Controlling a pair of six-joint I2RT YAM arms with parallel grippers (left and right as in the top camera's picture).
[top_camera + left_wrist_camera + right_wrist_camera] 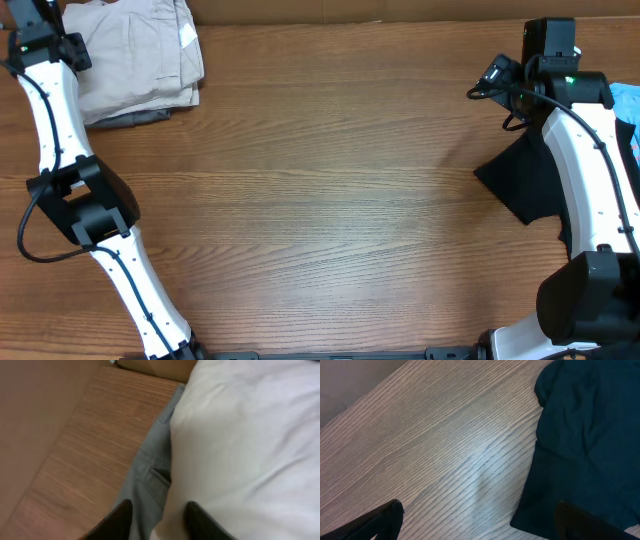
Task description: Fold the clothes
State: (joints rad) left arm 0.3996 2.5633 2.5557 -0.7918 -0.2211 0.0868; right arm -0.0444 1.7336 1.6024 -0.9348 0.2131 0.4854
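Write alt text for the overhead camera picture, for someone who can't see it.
Folded beige shorts lie on a grey garment at the far left corner of a wooden table, with the left arm stretched out beside them. A crumpled black cloth lies at the right edge, partly under the right arm.

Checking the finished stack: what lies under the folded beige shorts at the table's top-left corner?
A grey garment; only its edge pokes out beneath the beige shorts. The rest of it is covered.
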